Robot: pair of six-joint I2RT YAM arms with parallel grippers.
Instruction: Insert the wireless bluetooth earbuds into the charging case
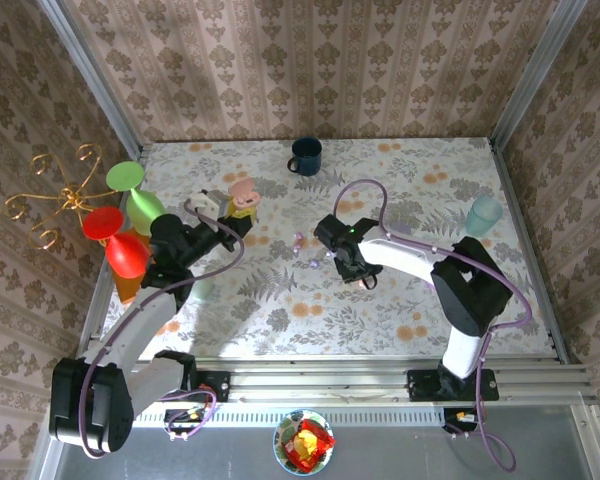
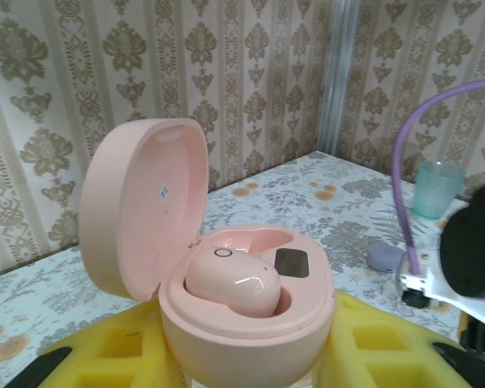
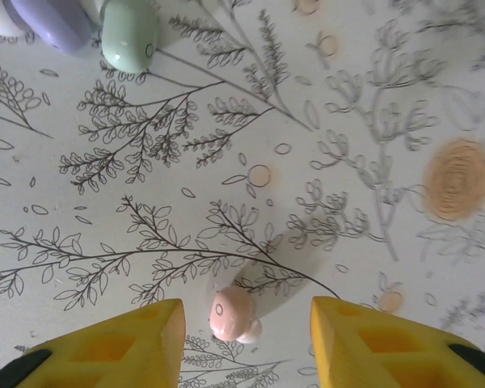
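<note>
Pink, glossy and hard, the loose earbud [image 3: 233,315] lies near the middle of the tabletop [image 3: 347,121], untouched between the spread fingers of my right end effector [image 3: 246,335]. I judge it feather-light and slippery, so I'd pinch its rounded flanks squarely and gently. My left end effector [image 2: 246,356] is pinching the open charging case [image 2: 242,323] toward the left edge, one seated earbud [image 2: 230,283] inside. The flat floral surface leaves room, with a lilac piece [image 3: 52,20] and a pale green piece [image 3: 129,36] side by side.

The left gripper [image 2: 244,368] is clamping an open pink charging case [image 2: 250,335] between yellow fingers [image 2: 105,352] at six o'clock, its lid [image 2: 141,210] tilting toward nine o'clock and a pink earbud [image 2: 230,283] sitting inside. At three o'clock a teal cup [image 2: 435,187] is standing on the table [image 2: 307,194], a small lilac object [image 2: 384,257] lying nearer the camera.
</note>
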